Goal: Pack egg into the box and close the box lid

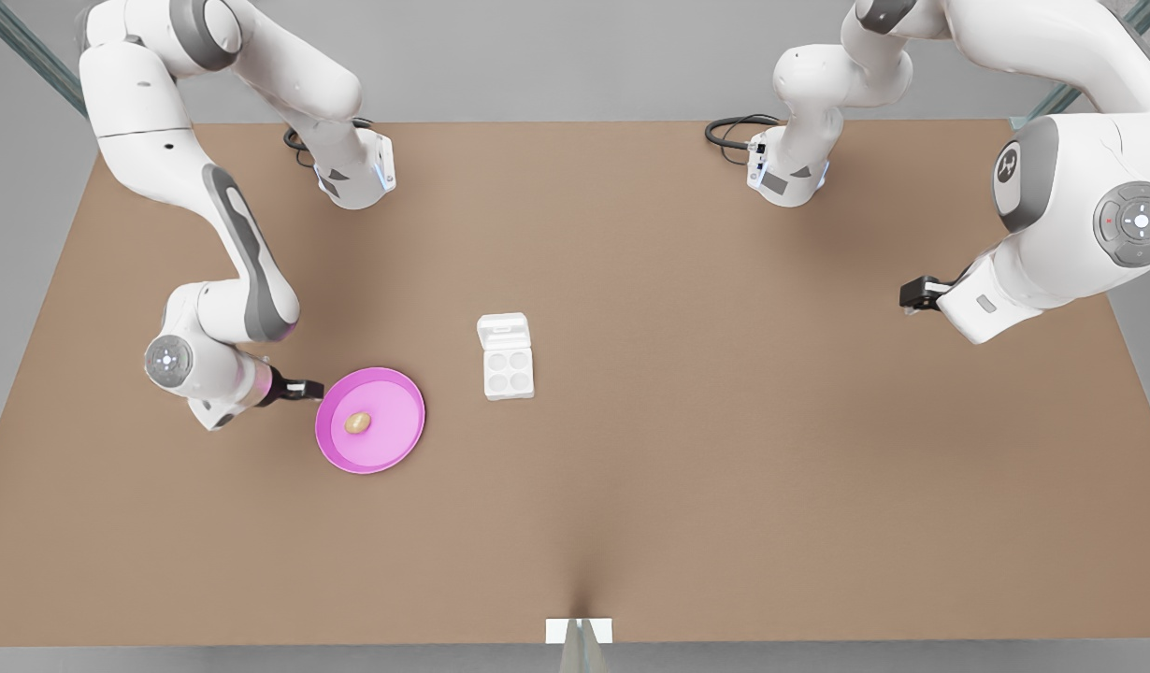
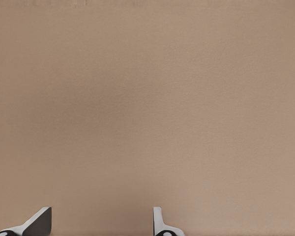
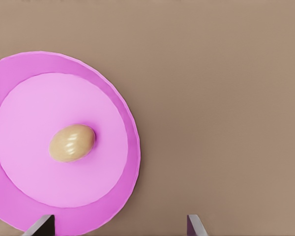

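The tan egg (image 1: 357,422) (image 3: 72,142) lies on its side in the middle of a round pink plate (image 1: 393,402) (image 3: 34,98). My right gripper (image 1: 304,386) (image 3: 119,227) hovers open at the plate's rim, on the front view's left, apart from the egg. The white box (image 1: 509,372) stands mid-table to the plate's right, all four cups bare. The box lid (image 1: 503,331) lies folded open behind the tray. My left gripper (image 1: 916,293) (image 2: 99,223) waits open over bare table at the front view's far right.
Brown table (image 1: 725,449) with both arm bases and black cables (image 1: 729,131) along its back edge. A small white marker (image 1: 579,630) sits at the front edge. Wide bare table lies between the box and the left gripper.
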Robot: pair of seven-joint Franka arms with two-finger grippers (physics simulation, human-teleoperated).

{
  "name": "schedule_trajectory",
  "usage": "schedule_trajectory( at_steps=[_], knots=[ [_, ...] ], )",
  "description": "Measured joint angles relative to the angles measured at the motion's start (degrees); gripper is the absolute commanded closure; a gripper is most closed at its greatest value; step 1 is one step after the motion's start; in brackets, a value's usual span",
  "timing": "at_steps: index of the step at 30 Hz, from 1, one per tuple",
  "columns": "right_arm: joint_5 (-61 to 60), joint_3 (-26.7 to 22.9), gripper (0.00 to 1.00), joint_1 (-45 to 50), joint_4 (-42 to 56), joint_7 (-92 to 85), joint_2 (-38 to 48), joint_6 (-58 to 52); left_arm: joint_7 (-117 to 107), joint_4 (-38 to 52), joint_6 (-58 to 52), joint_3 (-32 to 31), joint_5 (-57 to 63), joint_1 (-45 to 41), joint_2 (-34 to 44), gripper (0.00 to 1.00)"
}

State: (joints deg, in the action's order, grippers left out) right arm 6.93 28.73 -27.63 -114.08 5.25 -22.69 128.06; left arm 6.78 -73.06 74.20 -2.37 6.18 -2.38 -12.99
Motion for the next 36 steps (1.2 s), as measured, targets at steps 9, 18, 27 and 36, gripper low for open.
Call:
schedule_trajectory(
  at_steps=[9,18,27,36],
  knots=[
    [8.24,1.13,0.00,4.52,3.59,-0.17,-5.90,13.27,0.61,-0.07,0.13,0.00,0.03,0.00,0.00,0.00],
    [10.86,0.88,0.00,5.59,1.33,1.38,-8.68,15.32,0.98,-0.30,0.15,0.00,0.03,0.00,-0.08,0.00],
    [11.39,-0.12,0.00,5.45,0.61,4.15,-10.07,14.64,1.20,-0.53,0.17,0.00,0.03,0.00,-0.09,0.00],
    [11.45,-0.53,0.00,6.26,-0.31,6.73,-10.41,14.38,1.32,-1.02,0.08,0.06,0.03,0.03,-0.07,0.00]
  ],
)
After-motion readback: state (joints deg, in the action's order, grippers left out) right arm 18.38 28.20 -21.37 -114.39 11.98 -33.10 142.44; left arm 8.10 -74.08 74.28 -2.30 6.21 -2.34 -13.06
